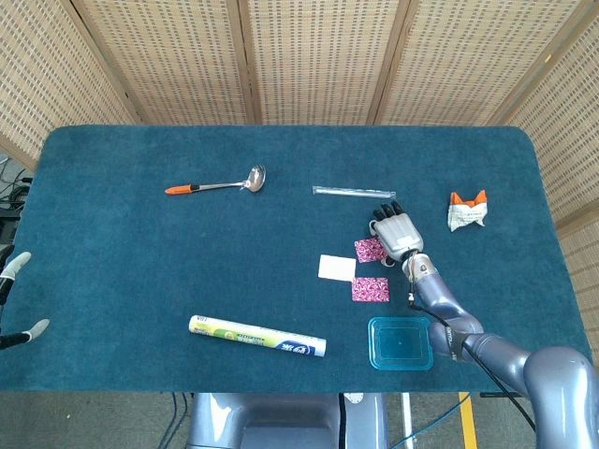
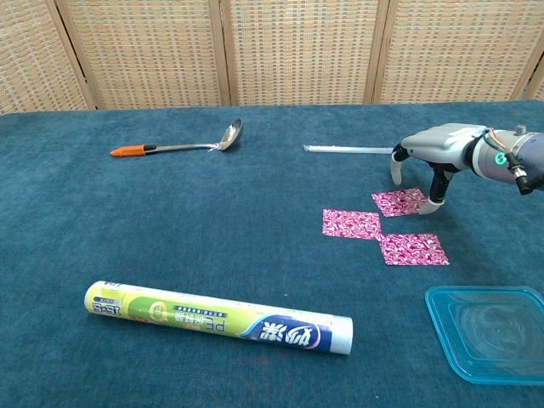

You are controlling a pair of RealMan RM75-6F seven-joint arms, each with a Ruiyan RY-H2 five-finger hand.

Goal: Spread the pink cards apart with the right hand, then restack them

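- The right robot hand lies palm down over the far pink card, its fingers pointing away from the robot.
- A second pink card lies nearer, and a white-looking card is to their left.
- A blue lid sits near the bench front edge.
- Only the fingertips of the left robot hand show at the left border.
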